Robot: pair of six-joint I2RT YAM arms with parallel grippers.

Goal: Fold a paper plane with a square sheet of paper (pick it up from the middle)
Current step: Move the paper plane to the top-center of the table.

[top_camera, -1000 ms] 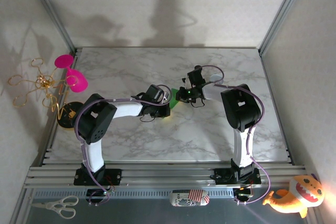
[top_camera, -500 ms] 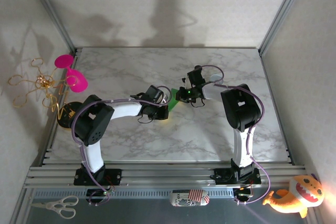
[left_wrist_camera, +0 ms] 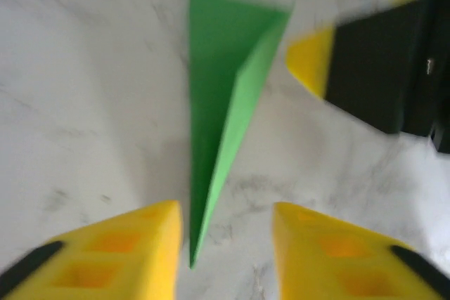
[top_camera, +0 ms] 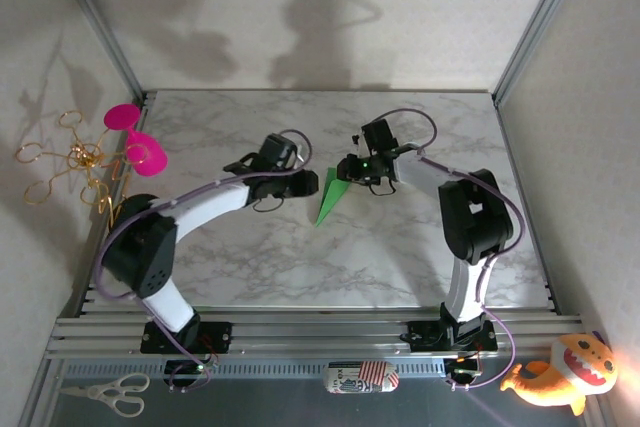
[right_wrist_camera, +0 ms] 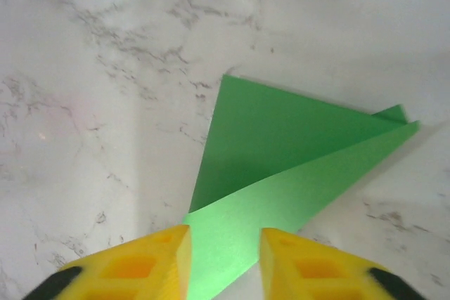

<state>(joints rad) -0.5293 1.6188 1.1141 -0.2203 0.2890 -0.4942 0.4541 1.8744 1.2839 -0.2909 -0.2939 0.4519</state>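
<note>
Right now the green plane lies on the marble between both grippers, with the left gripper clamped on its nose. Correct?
Not clamped. In the left wrist view the left gripper stands open, and the nose of the paper plane lies free between its jaws. The rest stands.

One paper plane (top_camera: 326, 199), two arms, left (top_camera: 200, 205) and right (top_camera: 470, 212), one pair of scissors (top_camera: 105, 394), one plush toy (top_camera: 560, 375).

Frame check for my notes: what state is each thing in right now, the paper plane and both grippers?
paper plane: folded into a narrow dart, lying on the table, held by neither gripper.
left gripper: open, fingers either side of the plane's nose.
right gripper: open, fingers apart at the plane's wide end.
</note>
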